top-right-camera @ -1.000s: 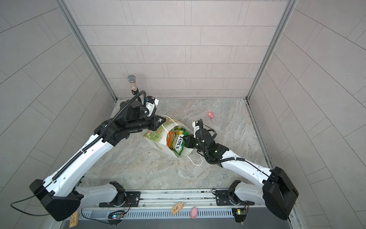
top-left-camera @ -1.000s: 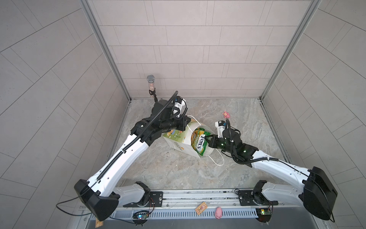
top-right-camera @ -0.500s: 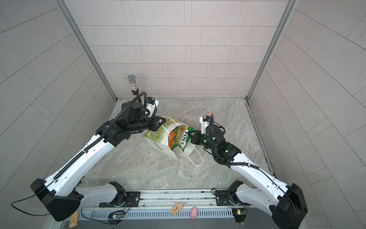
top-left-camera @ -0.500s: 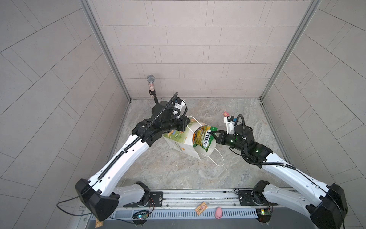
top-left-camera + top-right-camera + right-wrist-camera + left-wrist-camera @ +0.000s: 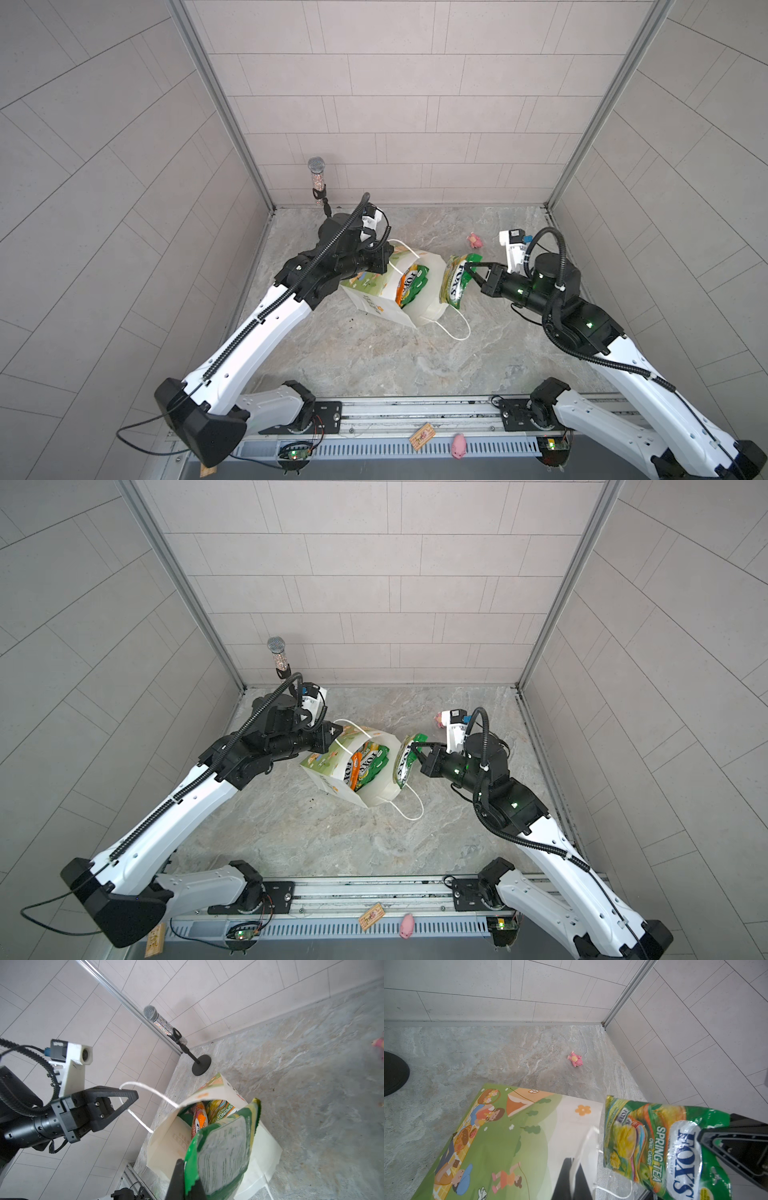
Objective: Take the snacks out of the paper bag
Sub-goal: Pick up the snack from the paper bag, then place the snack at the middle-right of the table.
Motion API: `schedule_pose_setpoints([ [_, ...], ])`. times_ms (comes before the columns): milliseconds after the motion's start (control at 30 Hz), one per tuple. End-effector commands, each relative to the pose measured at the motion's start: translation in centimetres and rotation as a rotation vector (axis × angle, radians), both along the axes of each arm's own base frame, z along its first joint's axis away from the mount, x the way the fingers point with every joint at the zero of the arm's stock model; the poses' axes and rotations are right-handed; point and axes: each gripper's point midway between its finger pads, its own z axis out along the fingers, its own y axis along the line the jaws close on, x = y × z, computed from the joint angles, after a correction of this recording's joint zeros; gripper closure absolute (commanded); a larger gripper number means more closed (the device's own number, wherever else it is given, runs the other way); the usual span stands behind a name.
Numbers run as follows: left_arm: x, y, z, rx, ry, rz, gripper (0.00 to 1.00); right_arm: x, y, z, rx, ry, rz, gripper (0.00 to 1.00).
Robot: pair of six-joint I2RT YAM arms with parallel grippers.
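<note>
Stone surface [image 5: 374, 361], and your right gripper [image 5: 471, 272] is clamped on a FOX'S packet [image 5: 453, 286] beside the paper bag [image 5: 374, 301], left gripper [image 5: 134, 1095] pinching its handle [image 5: 166, 1098]. Looks light and slippery, so grab seams.

Glossy plastic candy bag [image 5: 455, 282], matt paper bag [image 5: 374, 305], smooth marbled floor [image 5: 374, 361]

Microphone [image 5: 316, 166] back corner; pink pig [image 5: 473, 240] on floor [image 5: 374, 353]; wooden board [image 5: 422, 435] front rail [image 5: 415, 409].

2 overhead views, 2 wrist close-ups
</note>
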Motion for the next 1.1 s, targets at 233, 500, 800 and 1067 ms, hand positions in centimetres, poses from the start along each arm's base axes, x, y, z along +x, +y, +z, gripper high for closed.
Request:
schedule_pose_setpoints([
  [233, -0.2, -0.1, 0.2, -0.023, -0.007, -0.006, 1.0, 1.8, -3.9, 4.9, -0.056, -0.116, -0.117, 1.0],
  [500, -0.5, -0.1, 0.3, -0.03, -0.008, -0.014, 1.0, 7.5, -7.9, 0.4, -0.126, -0.009, -0.239, 1.0],
  [800, -0.6, 0.1, 0.4, -0.032, -0.012, -0.01, 1.0, 14.3, -6.8, -5.2, -0.061, 0.106, -0.164, 1.0],
  [1067, -0.6, 0.0, 0.3, -0.04, -0.005, -0.009, 1.0, 17.0, -5.0, -7.6, 0.005, 0.144, -0.09, 1.0],
])
